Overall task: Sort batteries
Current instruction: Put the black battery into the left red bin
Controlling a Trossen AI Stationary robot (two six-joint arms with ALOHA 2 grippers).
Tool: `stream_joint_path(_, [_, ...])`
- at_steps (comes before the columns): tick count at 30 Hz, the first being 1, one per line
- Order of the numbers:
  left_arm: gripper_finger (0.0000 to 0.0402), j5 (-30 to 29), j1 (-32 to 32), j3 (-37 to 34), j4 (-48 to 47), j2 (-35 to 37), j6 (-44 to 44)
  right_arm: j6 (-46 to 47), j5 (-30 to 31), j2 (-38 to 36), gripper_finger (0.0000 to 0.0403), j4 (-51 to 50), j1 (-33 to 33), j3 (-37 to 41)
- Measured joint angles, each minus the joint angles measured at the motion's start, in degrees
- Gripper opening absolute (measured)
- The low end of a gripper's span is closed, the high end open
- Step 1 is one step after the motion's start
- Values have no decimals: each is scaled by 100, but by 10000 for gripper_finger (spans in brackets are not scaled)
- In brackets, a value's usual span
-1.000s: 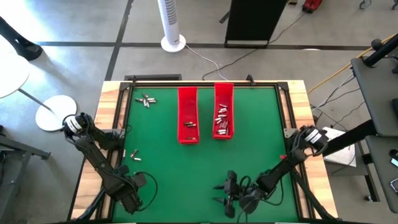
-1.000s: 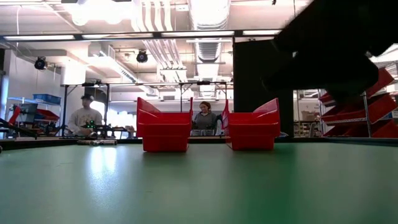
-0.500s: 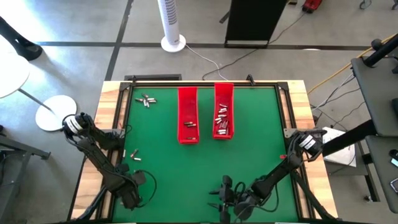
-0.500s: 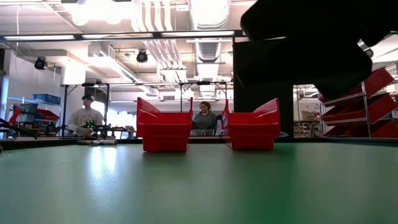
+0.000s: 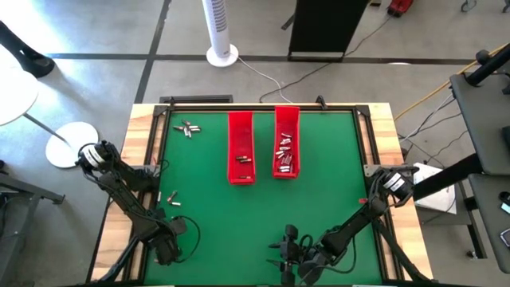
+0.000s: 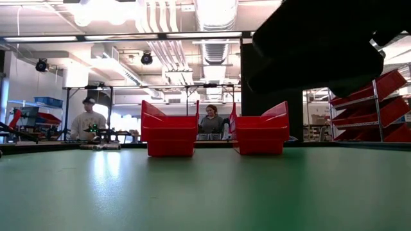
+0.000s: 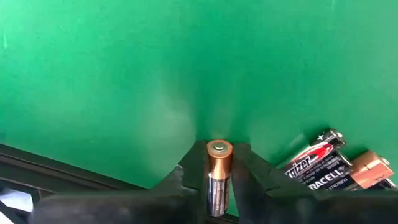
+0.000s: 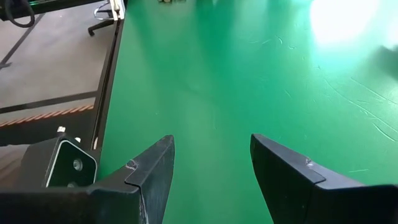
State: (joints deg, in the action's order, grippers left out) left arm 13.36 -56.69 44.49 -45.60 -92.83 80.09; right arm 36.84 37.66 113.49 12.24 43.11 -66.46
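The left end effector (image 7: 219,180), shifted slightly at the desk's (image 5: 263,215) near-left, grips one copper-topped battery (image 7: 219,171) ready for a tray, while the right end effector (image 8: 211,165) stays wide, empty.

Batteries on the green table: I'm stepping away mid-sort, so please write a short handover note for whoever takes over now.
Left end effector: shut on a copper-topped battery, near the table's front-left.
Right end effector: open, empty, at the front edge.
Done: a few cells in the left red tray, more in the right red tray.
Left: a loose cluster at the back-left, a few at the left edge, several beside the left end effector, and the held cell.
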Motion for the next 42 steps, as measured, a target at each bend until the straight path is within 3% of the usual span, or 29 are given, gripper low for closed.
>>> stream_joint_path(8, [24,-428,1,230,-362,91,-74,0,1,0,203,-3,-51,7])
stream_joint_path(15, [27,-1202,111,488,-441,104,-179,-6,0,0,203,-2,-113,9])
stream_joint_path(25, [29,-2423,702,1098,-317,101,-1035,-70,-2,0,203,-1,-189,9])
stream_joint_path(34, [30,-3383,1112,1121,993,-405,-1798,-83,-4,0,203,0,-189,9])
stream_joint_path(42, [31,-3535,1564,1491,2023,-1307,-2820,-58,-2,0,203,2,-190,11])
